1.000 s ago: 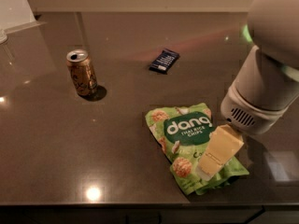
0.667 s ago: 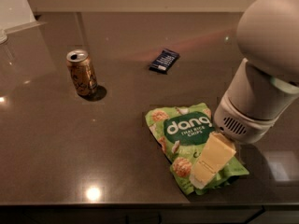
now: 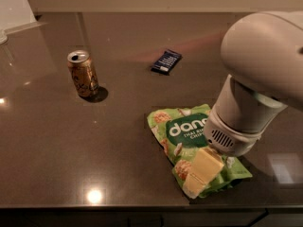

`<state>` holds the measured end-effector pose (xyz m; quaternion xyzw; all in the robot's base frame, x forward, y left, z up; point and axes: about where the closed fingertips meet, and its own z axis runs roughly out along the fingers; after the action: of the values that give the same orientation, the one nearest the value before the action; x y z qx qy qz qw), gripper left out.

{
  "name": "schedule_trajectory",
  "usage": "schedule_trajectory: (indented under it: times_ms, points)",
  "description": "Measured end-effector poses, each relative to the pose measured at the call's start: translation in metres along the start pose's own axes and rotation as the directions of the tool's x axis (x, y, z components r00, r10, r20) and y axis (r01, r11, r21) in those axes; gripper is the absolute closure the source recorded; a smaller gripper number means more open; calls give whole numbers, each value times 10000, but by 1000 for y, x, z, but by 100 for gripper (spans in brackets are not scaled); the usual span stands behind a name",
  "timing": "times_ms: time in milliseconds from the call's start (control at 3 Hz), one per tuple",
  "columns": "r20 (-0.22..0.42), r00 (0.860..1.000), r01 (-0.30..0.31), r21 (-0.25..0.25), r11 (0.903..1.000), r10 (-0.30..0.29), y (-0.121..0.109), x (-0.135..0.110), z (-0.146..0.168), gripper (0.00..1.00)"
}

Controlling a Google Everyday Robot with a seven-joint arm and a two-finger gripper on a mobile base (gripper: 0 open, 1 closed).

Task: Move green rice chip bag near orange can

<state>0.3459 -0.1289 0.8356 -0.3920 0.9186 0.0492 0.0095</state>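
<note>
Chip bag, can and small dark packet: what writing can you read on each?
"dan": white letters on the green chip bag; the rest is hidden by the arm.
Smaller lines beneath: too blurred.
Can: dark markings, unreadable.
Dark packet: white print, too small.
End effector, over the bag's lower part: no text.

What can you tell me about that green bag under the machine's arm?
The bag is a crinkly light-green pouch with a dark green oval, white lettering and pictures of tan chips. It lies flat near the table's front edge, well to the right of the can in this view. The robot's hand sits over its lower right part, hiding some of it.
</note>
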Motion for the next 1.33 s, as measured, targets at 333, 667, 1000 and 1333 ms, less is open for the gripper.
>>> schedule_trajectory:
  times_ms: [333, 667, 1000, 1333]
  points:
    - [-7, 10000, 28, -93, 10000, -28, 6, -2, 2, 41]
    - [126, 9999, 111, -48, 9999, -110, 8, -7, -5, 64]
    - [447, 9984, 339, 205, 9992, -348, 4, -22, -25, 88]
    - [803, 9943, 664, 452, 9968, -699, -5, -47, -46, 100]
